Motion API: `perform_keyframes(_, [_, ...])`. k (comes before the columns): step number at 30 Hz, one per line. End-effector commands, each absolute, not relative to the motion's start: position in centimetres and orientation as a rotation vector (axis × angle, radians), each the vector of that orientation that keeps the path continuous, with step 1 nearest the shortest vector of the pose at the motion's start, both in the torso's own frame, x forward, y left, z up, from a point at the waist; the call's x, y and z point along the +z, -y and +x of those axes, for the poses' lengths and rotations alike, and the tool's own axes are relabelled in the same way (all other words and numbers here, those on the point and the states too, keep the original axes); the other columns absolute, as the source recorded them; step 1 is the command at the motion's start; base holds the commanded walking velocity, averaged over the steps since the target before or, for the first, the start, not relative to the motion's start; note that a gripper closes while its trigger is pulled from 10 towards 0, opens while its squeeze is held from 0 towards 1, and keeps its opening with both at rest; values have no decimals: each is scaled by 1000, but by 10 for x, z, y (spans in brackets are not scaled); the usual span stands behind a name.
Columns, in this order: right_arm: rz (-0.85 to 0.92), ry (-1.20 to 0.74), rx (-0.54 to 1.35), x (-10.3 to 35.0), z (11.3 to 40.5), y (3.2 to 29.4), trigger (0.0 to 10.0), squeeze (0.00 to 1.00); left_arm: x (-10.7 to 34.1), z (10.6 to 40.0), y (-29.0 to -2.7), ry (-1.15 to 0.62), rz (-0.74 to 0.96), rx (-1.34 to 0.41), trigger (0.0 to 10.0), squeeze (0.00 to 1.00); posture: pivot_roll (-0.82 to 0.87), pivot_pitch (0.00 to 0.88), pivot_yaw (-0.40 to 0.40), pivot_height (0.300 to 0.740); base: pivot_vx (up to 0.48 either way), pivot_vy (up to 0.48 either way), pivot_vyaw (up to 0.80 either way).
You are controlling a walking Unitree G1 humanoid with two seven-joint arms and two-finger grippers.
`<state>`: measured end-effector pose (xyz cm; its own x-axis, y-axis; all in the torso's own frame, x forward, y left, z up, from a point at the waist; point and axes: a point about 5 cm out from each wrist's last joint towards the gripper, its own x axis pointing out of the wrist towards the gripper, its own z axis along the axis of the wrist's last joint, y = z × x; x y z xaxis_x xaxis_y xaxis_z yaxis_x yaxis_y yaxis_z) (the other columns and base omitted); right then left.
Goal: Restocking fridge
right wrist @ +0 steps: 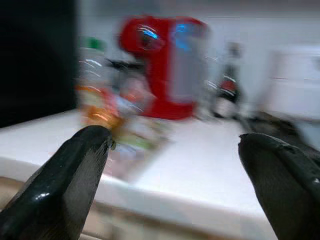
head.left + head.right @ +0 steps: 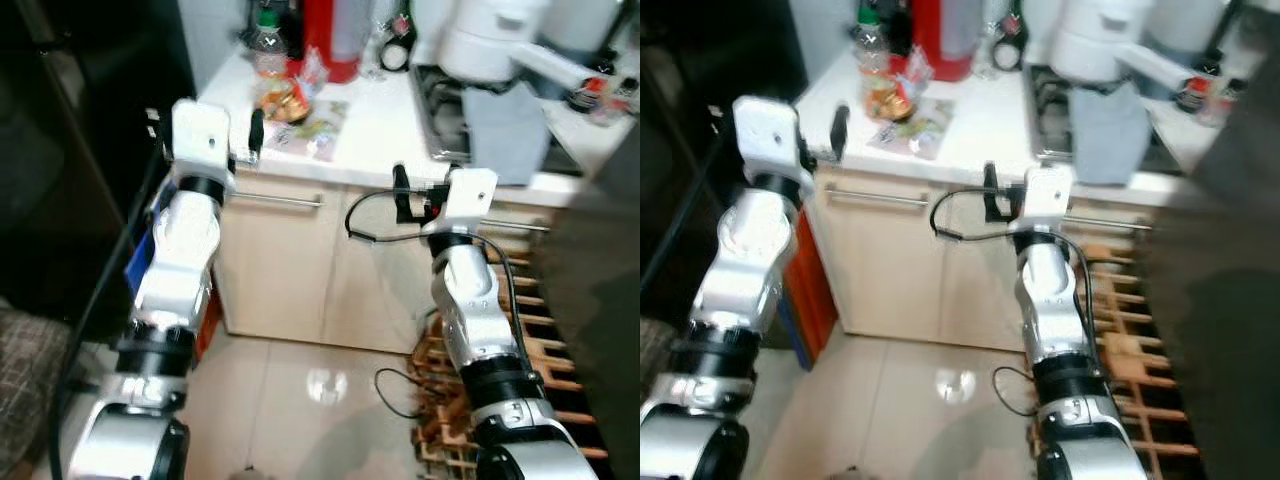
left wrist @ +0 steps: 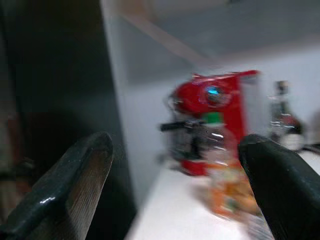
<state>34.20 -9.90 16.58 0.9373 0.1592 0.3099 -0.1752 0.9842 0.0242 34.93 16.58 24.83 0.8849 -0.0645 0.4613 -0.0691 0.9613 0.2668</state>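
The clear green-capped bottle point(image 2: 268, 45) stands on the white bench point(image 2: 380, 125) beside the red coffee machine point(image 2: 330, 38), probably slippery and best gripped mid-body, while left tool point(image 3: 175, 185) and right tool point(image 1: 175, 180) gape empty.

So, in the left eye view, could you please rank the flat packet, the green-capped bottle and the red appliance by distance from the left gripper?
1. Flat packet, on the counter's front, just right of the left gripper.
2. Green-capped bottle, farther back.
3. Red appliance, at the back; close to the bottle's distance.

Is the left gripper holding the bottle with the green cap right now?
No. The left gripper is open with nothing between its fingers, and the bottle stands ahead on the white counter.
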Motion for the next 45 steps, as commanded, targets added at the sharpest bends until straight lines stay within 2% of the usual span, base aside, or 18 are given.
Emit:
perform_keyframes(1, [34,372,137,180,343,112,10000,0,266,349,-149,561,285,-56,10000,0,34,0,-23,740,480,0,0])
perform_keyframes(4, [30,379,133,181,343,113,10000,0,272,350,-146,580,285,-98,10000,0,29,0,-21,740,480,0,0])
perform_keyframes(9, [35,361,106,176,343,120,10000,0,259,356,-151,490,227,-131,10000,0,27,0,-20,740,480,0,0])
perform_keyframes(14, [30,352,83,175,342,124,10000,0,272,367,-149,496,195,-151,10000,0,26,0,-21,740,480,0,0])
perform_keyframes(21, [19,347,73,173,344,125,10000,0,307,378,-119,572,148,-247,10000,0,35,0,-26,740,480,0,0])
perform_keyframes(27, [3,378,58,179,342,125,10000,0,319,379,-91,596,159,-364,10000,0,24,0,-23,740,480,0,0])
perform_keyframes(33, [-20,439,-45,190,333,146,10000,0,319,391,-88,525,97,-398,10000,0,9,0,-20,740,0,0,0])
perform_keyframes(39, [-29,398,-64,181,329,155,10000,0,314,396,-94,471,66,-390,10000,0,-2,0,-14,740,0,0,0])
perform_keyframes(41, [-25,389,-76,180,327,156,10000,0,313,393,-85,477,42,-487,10000,0,-4,0,-14,740,0,0,0])
perform_keyframes(45, [-26,390,-71,181,327,154,10000,0,312,391,-79,479,28,-533,10000,0,-2,0,-14,740,0,0,0])
